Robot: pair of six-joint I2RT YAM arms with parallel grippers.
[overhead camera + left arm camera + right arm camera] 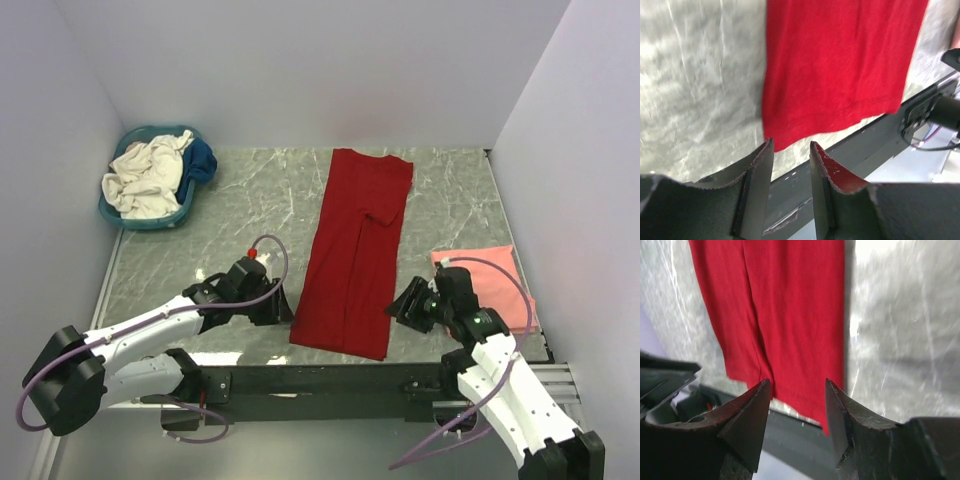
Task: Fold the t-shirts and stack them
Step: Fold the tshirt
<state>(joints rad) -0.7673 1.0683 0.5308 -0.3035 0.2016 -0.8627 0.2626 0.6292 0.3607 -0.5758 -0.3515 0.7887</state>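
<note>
Both open, holding nothing: left hand (790, 145), right hand (797, 382) | deep red t-shirt (355, 255) flat on surface (250, 200) between them, long way running ahead | one near corner just beside each hand

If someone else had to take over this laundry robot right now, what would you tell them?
Left hand open and empty, by the near left corner of the red shirt.
Right hand open and empty, by its near right corner.
Red shirt: long strip, mid-table.
Pink shirt folded, at right.
White shirt and blue shirt in the basket.
Left: finish red, stack, fold those two.
</note>
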